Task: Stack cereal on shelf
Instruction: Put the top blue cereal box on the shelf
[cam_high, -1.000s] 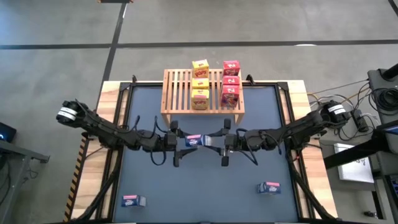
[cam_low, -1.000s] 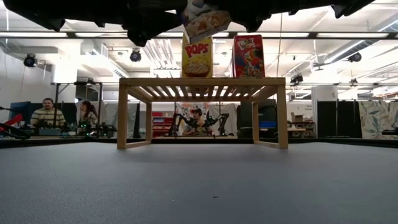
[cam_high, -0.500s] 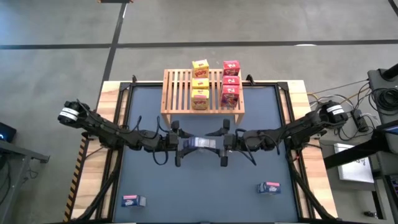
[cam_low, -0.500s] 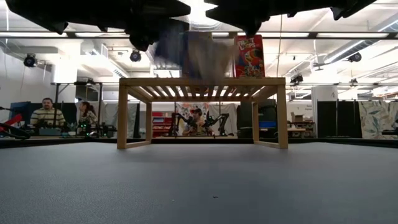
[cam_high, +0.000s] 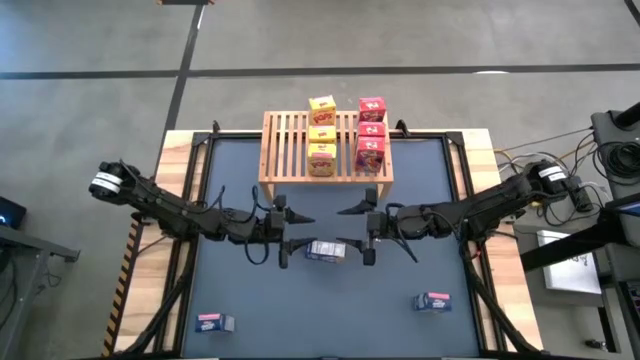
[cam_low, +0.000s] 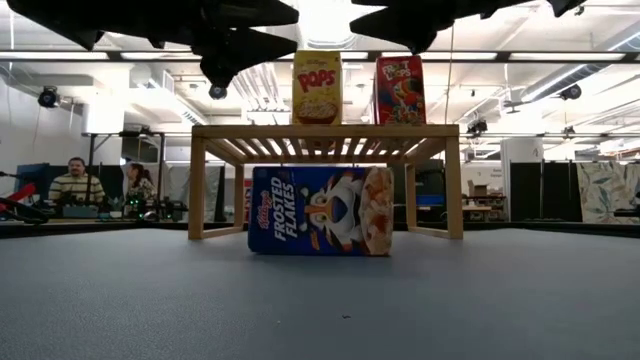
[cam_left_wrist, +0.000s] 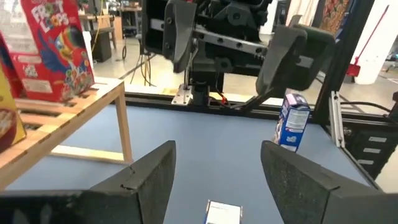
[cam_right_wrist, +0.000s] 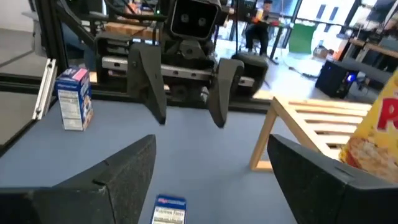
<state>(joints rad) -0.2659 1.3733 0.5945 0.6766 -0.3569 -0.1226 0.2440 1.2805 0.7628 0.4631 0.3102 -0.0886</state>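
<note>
A blue cereal box (cam_low: 320, 224) (cam_high: 325, 250) lies on one long side on the dark mat, its printed front toward the near edge, just in front of the shelf (cam_high: 290, 145). It shows below and between my two grippers. My left gripper (cam_high: 292, 238) and right gripper (cam_high: 357, 235) hang level above it, facing each other, both open with nothing between their fingers. On the shelf stand three yellow boxes (cam_high: 322, 135) and three red boxes (cam_high: 370, 135) in two rows. The left wrist view shows the fallen box's upper side (cam_left_wrist: 222, 213) below my fingers.
Two more blue boxes stand on the mat near the front edge, one at the left (cam_high: 215, 323) and one at the right (cam_high: 432, 301). The shelf's left third (cam_high: 285, 140) carries no boxes. People sit at desks in the room beyond the table (cam_low: 78, 185).
The blue box, which hung in the air between my two grippers a second ago, has dropped. It now lies on its long side on the mat below them. Both arms have stayed roughly where they were.
</note>
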